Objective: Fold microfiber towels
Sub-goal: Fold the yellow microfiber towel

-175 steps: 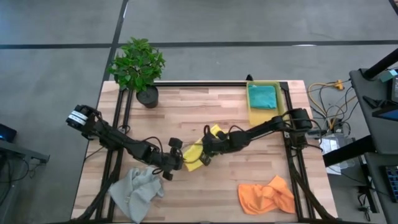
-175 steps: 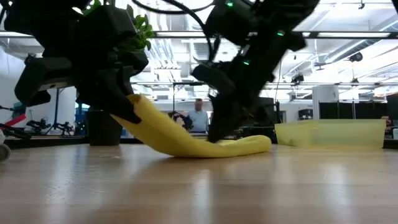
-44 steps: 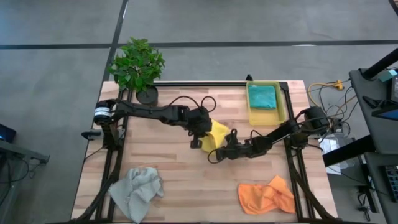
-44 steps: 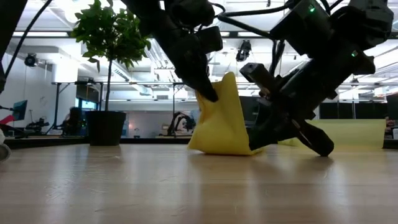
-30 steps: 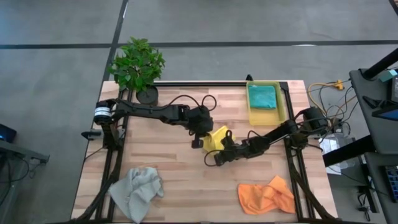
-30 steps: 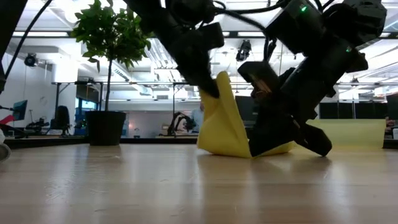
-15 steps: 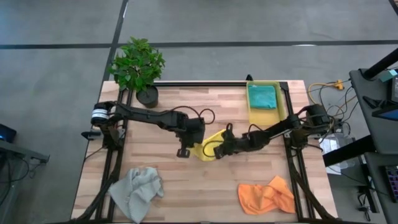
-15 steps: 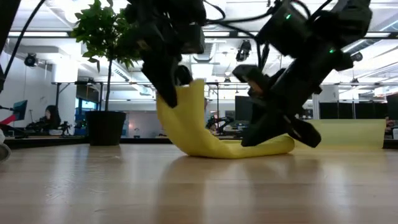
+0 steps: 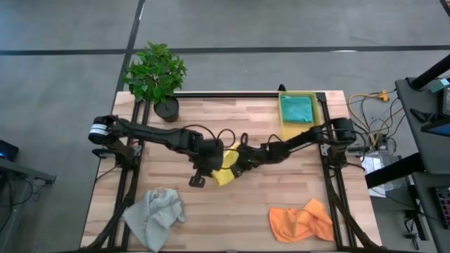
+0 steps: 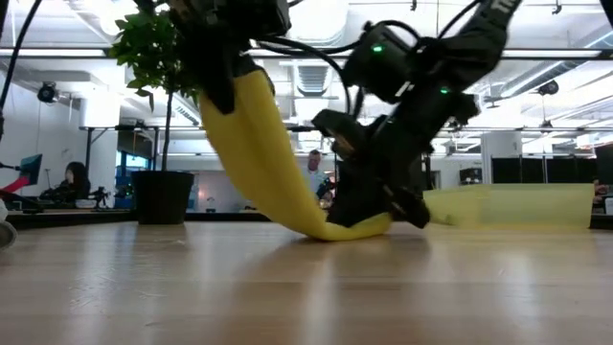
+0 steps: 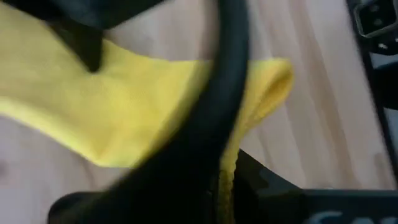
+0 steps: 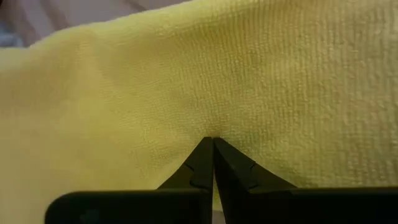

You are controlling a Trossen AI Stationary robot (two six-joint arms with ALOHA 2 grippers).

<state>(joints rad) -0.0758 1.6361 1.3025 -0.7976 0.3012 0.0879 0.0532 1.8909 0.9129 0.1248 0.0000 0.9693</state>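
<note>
We are looking down on the wooden desk (image 9: 281,197), where both arms are meeting at the middle over the yellow towel (image 9: 226,167); the left gripper (image 9: 209,166) is pinching one edge of it with its jaws clenched, and in the low view that end is hanging high off the desk while the cloth is sloping down in a long band to the wood; the right gripper (image 9: 242,163) is pressing on the lower end, just beside the left one, and its wrist view is showing its jaws pressed together on the yellow cloth close up; that low end is resting on the desk.

The teal towel (image 9: 296,109) is lying in the yellow bin (image 9: 287,130) at the far right corner of the desk; the orange towel (image 9: 301,219) is sitting crumpled near the front right edge; the grey towel (image 9: 155,215) is lying bunched at the front left corner, well apart from the arms; a potted plant (image 9: 156,76) is standing at the far left corner.

In the low view a person (image 10: 313,182) is showing far off in the room behind the desk, between the two grippers.
</note>
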